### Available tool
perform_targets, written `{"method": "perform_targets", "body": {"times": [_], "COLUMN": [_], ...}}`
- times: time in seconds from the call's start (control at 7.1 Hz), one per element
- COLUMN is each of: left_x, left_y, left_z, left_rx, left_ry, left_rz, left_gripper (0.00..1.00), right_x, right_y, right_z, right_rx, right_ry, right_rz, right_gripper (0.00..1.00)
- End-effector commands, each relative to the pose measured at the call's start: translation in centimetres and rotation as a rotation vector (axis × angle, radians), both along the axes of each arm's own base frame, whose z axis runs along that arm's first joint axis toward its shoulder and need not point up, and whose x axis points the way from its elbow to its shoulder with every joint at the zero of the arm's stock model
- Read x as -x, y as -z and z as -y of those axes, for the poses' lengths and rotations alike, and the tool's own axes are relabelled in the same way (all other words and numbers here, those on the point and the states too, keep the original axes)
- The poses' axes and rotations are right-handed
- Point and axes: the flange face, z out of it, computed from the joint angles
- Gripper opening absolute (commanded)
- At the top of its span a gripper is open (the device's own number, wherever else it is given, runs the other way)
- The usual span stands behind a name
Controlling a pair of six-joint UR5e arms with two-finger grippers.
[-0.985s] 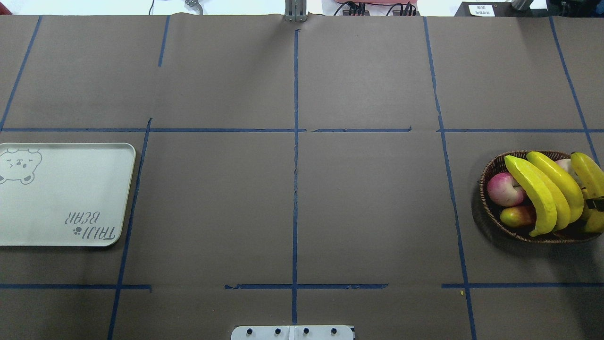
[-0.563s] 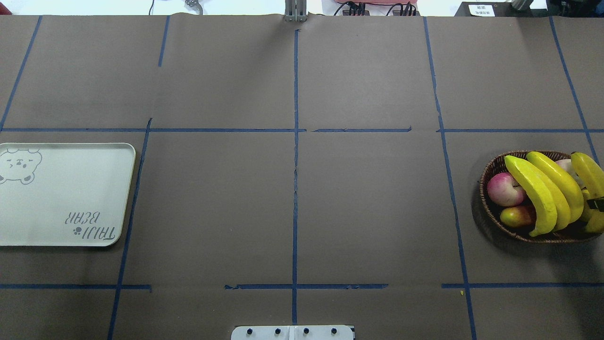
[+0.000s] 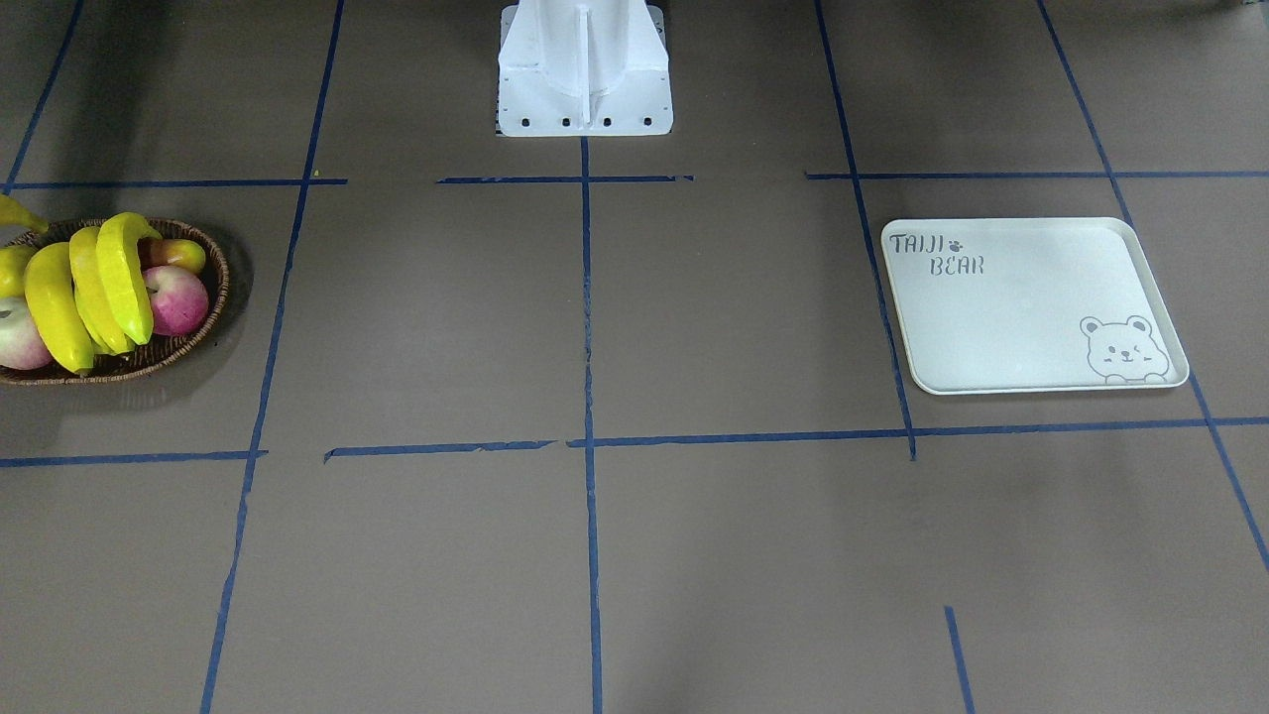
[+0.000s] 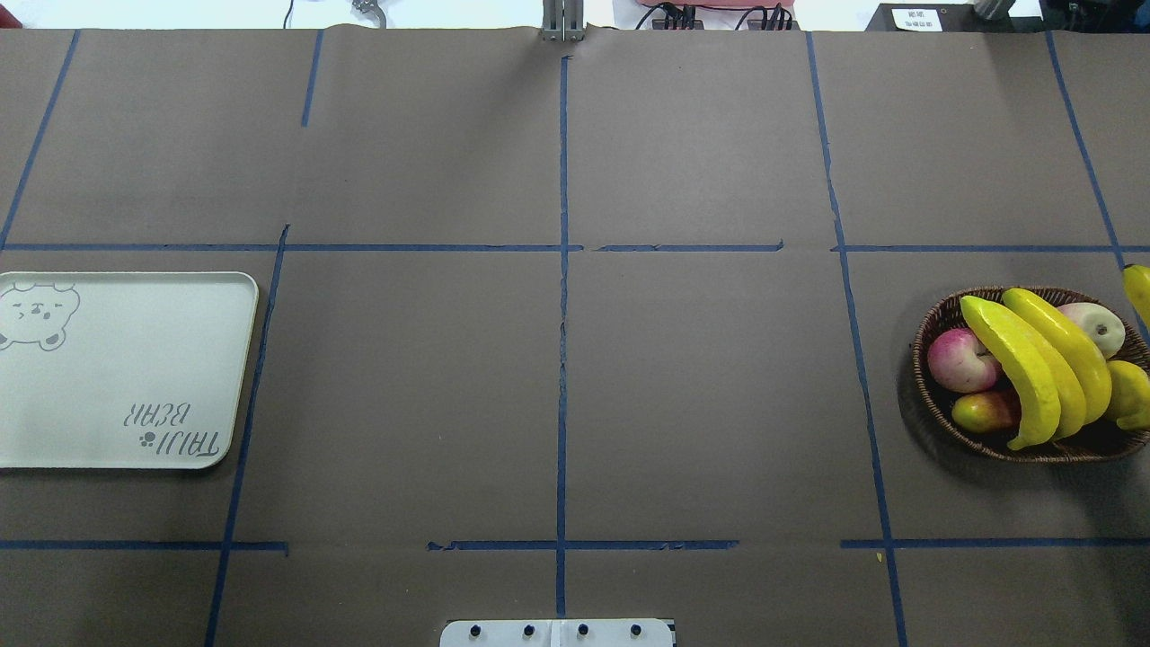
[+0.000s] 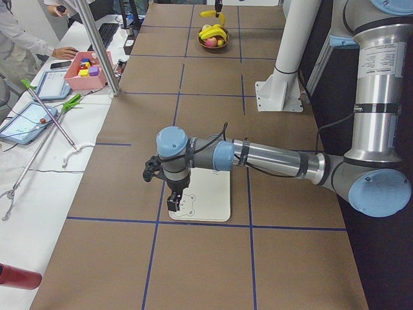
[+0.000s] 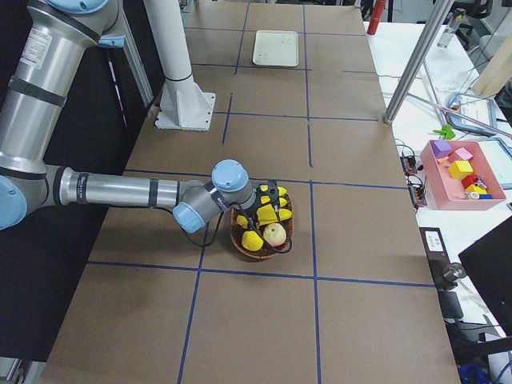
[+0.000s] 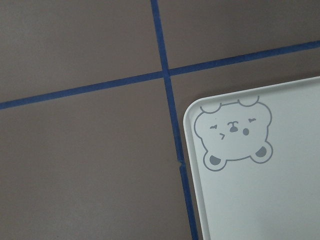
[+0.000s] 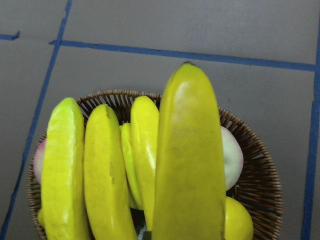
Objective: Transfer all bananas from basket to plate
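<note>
Bananas [image 4: 1033, 368] mostly lie in the basket [image 4: 934, 395]; one banana [image 8: 190, 165] hangs just above the basket, under the right claw [image 6: 269, 204], which is closed on that banana. The plate [image 4: 135, 377], well apart from the basket, holds none, so every transfer remains.

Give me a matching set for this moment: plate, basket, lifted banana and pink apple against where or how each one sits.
Things:
1. plate
2. basket
3. lifted banana
4. pink apple

Places or states:
a. dark woven wicker, at the right edge of the overhead view
b. lying inside the basket, at its left end in the overhead view
c. bare, at the left edge of the overhead view
d. above the basket, closest to the right wrist camera

Pairs: 1-c, 2-a, 3-d, 4-b
</note>
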Motion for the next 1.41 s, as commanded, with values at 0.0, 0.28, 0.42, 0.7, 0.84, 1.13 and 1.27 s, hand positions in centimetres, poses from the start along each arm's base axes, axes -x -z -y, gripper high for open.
{"method": "perform_targets", "body": {"times": [0.0, 0.28, 0.42, 0.7, 0.84, 1.13, 1.27], "left_x": [-0.2, -4.3, -5.4, -10.2, -13.8, -16.7, -19.6], "left_y": [5.8, 9.1, 11.2, 13.9, 15.7, 21.6, 24.2], "left_z": [1.4, 1.3, 1.0, 0.0, -0.3, 0.2, -0.2], "left_rx": [-0.217, -0.126, -0.121, -0.162, -0.097, 0.046, 0.084], "left_ry": [-0.003, 0.026, 0.062, 0.026, 0.023, 0.139, 0.122], "left_rz": [-0.021, -0.203, -0.286, -0.386, -0.428, -0.563, -0.616], "left_gripper": [1.0, 1.0, 1.0, 1.0, 1.0, 1.0, 1.0], "right_x": [0.0, 0.8, 1.9, 6.2, 8.5, 12.3, 14.5], "right_y": [4.2, 6.3, 8.8, 12.9, 16.7, 20.2, 20.6], "right_z": [2.5, 4.4, 6.2, 7.3, 8.8, 8.7, 8.1], "right_rx": [-0.082, -0.087, -0.097, -0.042, -0.027, 0.002, -0.003], "right_ry": [-0.003, -0.001, 0.002, 0.005, -0.012, -0.027, -0.027], "right_rz": [0.062, 0.11, 0.149, 0.239, 0.302, 0.347, 0.344], "right_gripper": [0.02, 0.02, 0.01, 0.01, 0.01, 0.01, 0.01]}}
